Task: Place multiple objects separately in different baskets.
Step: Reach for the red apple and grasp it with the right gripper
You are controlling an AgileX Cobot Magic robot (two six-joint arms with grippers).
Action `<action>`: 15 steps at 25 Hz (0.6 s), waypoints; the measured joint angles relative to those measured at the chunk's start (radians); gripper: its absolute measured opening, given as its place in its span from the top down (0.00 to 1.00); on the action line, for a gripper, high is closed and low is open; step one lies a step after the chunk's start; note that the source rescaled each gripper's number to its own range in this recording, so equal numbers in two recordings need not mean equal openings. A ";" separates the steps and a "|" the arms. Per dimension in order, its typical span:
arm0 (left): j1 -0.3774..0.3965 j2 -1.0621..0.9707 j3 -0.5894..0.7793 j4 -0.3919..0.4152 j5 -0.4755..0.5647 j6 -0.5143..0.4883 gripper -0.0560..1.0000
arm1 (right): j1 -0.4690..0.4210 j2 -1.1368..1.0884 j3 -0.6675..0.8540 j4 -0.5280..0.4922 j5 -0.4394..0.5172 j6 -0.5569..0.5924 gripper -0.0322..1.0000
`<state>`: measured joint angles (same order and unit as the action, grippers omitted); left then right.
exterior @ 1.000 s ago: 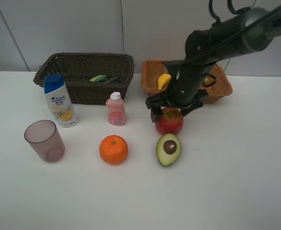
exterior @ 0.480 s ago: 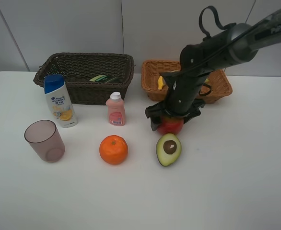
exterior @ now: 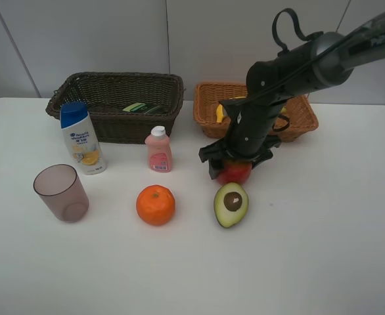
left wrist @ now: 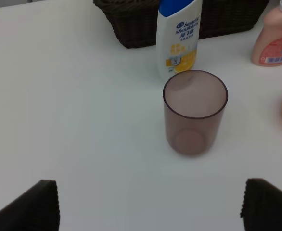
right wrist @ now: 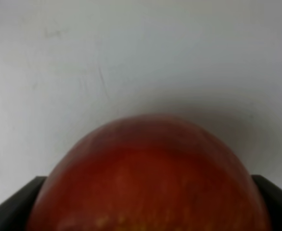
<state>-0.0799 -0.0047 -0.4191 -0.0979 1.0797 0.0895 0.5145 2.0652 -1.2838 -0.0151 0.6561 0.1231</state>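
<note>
The red apple (exterior: pixel 235 172) sits on the white desk (exterior: pixel 311 256). The right gripper (exterior: pixel 234 167) is down over it with a dark finger on each side (the wrist view shows the apple filling the whole gap). The fingers press the apple and grip it.

Just in front of the apple lies the halved avocado (exterior: pixel 231 204), pit side up. Behind the apple stands the light orange-tan basket (exterior: pixel 304 121) with the yellow banana (exterior: pixel 220 111) inside. To the apple's left are the small pink bottle (exterior: pixel 158 150) and the orange (exterior: pixel 156 205). Farther left are the dark brown basket (exterior: pixel 113 126), the shampoo bottle (exterior: pixel 81 138) and the mauve cup (exterior: pixel 62 192), all upright.

The left gripper (left wrist: pixel 150 204) is spread wide above the bare desk, short of the cup and clear of it.
</note>
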 joint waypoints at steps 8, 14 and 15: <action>0.000 0.000 0.000 0.000 0.000 0.000 0.00 | 0.000 0.000 0.000 -0.005 0.003 0.000 0.28; 0.000 0.000 0.000 0.000 0.000 0.000 0.00 | 0.000 -0.004 0.000 -0.006 0.025 -0.032 0.28; 0.000 0.000 0.000 0.000 0.000 0.000 0.00 | 0.000 -0.005 0.000 -0.006 0.037 -0.041 0.28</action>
<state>-0.0799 -0.0047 -0.4191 -0.0979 1.0797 0.0895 0.5145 2.0599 -1.2838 -0.0208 0.6930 0.0820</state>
